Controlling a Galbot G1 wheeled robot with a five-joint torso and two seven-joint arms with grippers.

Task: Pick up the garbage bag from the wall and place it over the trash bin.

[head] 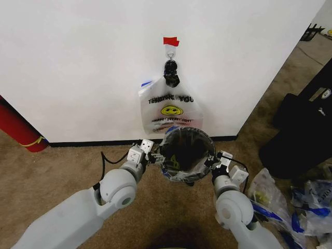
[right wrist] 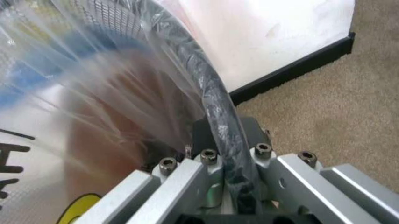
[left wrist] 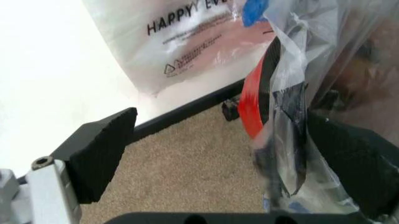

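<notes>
The trash bin (head: 188,136), black wire mesh, stands on the carpet before the wall (head: 78,67). A translucent garbage bag (head: 179,174) lies stretched over its rim (right wrist: 209,98). My right gripper (head: 216,161) is at the bin's right side, shut on the plastic-covered rim, seen close up as the right gripper (right wrist: 232,186). My left gripper (head: 149,153) is at the bin's left side, open. In the left wrist view the left gripper (left wrist: 224,158) has its fingers (left wrist: 103,149) wide apart, with bag plastic (left wrist: 293,93) and the bin's red base (left wrist: 249,105) near the far finger. More smiley bags (head: 171,111) hang from the hook (head: 170,52).
A red tape patch (head: 170,41) sits above the hook. A black baseboard (head: 78,142) runs along the wall. A large red cylinder (head: 18,129) leans at the left. Black gear (head: 306,129) and a heap of loose bags (head: 306,205) crowd the right.
</notes>
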